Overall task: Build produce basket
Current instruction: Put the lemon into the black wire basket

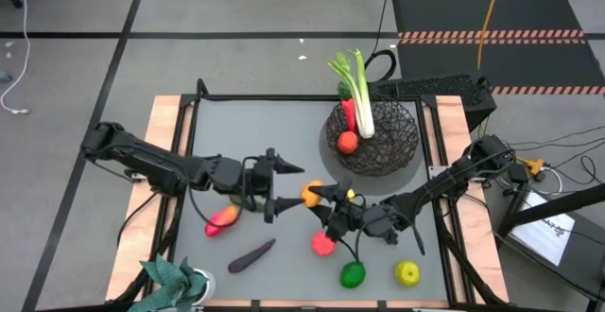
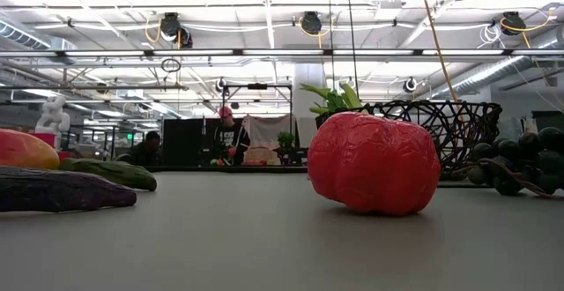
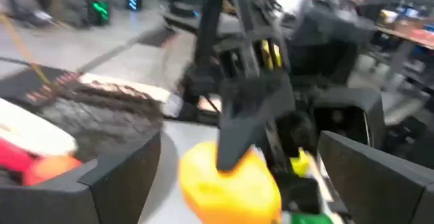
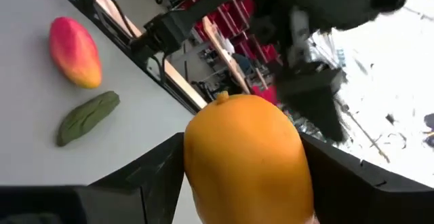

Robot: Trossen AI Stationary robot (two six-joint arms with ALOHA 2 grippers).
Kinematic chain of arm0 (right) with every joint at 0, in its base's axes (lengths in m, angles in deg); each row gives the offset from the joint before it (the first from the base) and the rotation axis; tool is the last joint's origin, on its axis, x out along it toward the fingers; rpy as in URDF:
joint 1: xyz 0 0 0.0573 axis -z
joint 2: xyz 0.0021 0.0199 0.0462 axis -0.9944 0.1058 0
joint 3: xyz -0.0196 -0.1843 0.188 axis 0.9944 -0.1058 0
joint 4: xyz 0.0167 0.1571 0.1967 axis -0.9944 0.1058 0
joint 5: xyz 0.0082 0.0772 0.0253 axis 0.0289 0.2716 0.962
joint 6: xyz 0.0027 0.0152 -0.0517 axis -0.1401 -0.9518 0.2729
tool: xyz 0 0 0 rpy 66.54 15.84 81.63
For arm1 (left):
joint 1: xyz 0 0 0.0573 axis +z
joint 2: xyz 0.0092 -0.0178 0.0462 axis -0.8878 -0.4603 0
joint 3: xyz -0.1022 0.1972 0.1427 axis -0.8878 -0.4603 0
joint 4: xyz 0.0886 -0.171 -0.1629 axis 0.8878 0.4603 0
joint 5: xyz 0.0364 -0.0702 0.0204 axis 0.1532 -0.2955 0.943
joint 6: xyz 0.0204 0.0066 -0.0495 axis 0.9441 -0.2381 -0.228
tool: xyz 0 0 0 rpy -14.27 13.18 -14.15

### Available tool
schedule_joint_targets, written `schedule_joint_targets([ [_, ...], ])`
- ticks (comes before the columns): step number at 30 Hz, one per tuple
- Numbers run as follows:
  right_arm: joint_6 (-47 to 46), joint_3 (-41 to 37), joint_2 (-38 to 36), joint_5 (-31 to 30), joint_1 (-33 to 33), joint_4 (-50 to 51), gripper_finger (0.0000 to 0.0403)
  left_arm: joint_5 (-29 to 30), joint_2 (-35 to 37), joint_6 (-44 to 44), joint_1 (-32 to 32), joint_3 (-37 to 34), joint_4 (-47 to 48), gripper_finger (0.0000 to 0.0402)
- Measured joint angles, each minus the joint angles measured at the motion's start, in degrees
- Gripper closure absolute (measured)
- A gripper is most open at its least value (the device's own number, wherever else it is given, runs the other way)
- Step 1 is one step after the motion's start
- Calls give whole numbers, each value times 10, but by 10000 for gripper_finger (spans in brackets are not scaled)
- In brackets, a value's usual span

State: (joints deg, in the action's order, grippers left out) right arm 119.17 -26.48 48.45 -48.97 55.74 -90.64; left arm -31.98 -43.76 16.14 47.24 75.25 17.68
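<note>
We see the right end effector [image 1: 326, 195] closed around an orange fruit [image 1: 311, 194], held above the middle of the bench [image 1: 284, 132]. The left end effector [image 1: 284, 187] is open, its fingers just beside this fruit. The basket [image 1: 378, 138] stands at the far right and holds a leek [image 1: 357, 93]. Other produce lies near the front edge.

The right pincer [image 3: 237, 153] apparently grips an orange fruit [image 3: 230, 187] beside the basket [image 3: 102, 119].

Black wire basket [image 1: 378, 137] at table's far right holds leek [image 1: 357, 90], red and orange pieces; orange fruit [image 1: 311, 194] lifted mid-table; other produce scattered near.
</note>
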Motion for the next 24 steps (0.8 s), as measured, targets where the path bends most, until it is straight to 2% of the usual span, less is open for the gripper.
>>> schedule_joint_targets([
  [4,-57,0,0,-22,13,-2,149,47,49,3,-2,0,98,3],
  [7,-102,0,0,-74,39,11,149,60,88,-2,-3,0,182,3],
  [10,-157,-1,-4,-141,73,63,149,63,124,-26,-6,0,245,3],
  [12,-229,-1,-17,-164,100,119,149,64,140,-39,-9,0,278,3],
  [14,-337,-1,-42,-156,127,185,149,73,155,-50,-10,0,314,3],
  [17,-464,-1,-86,-93,161,264,149,105,169,-77,-14,0,357,3],
  [20,-517,-1,-133,-45,199,334,149,135,174,-89,-14,0,387,2],
  [24,-586,-1,-195,31,277,444,149,138,174,-89,-14,0,393,2],
])
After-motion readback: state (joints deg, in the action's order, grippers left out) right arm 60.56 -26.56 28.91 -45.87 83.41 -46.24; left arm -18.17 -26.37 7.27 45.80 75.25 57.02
